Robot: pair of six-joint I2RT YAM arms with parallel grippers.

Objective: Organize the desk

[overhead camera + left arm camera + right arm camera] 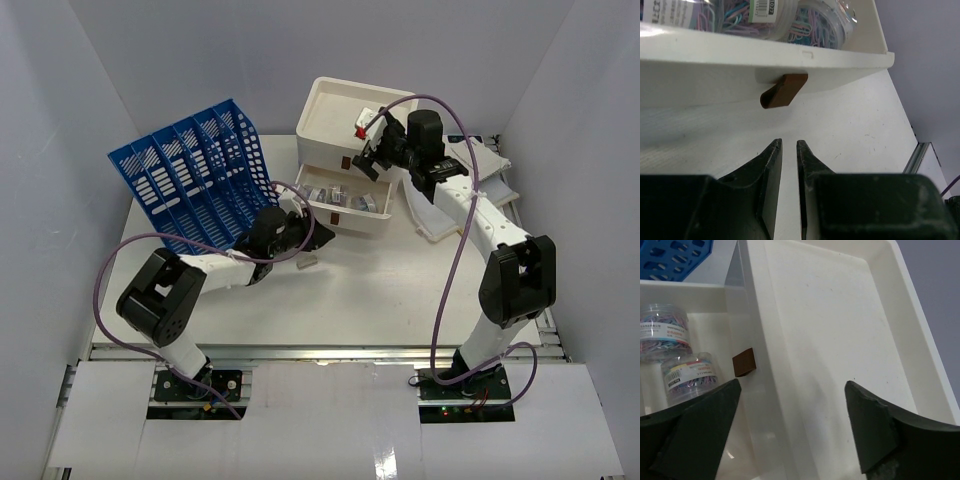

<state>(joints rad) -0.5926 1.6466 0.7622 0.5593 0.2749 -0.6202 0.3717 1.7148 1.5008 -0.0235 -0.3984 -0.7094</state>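
Note:
The white desk (380,290) carries a cream drawer box (318,125) at the back, with one drawer (352,220) pulled out. That drawer holds clear jars of coloured paper clips (666,333). My left gripper (789,142) hovers above the desk just in front of the drawer's brown handle (785,90). Its jaws are only a narrow slit apart, with nothing between them. My right gripper (792,385) hovers wide open and unloaded in front of the box, near its upper brown handle. In the top view the small white and red thing (362,125) beside the right gripper (368,150) is its own wrist camera.
A blue slotted file rack (195,170) stands tilted at the back left, close behind the left arm. White trays (445,205) lean at the right of the drawer box. A small pale item (308,262) lies on the desk near the left gripper (303,228).

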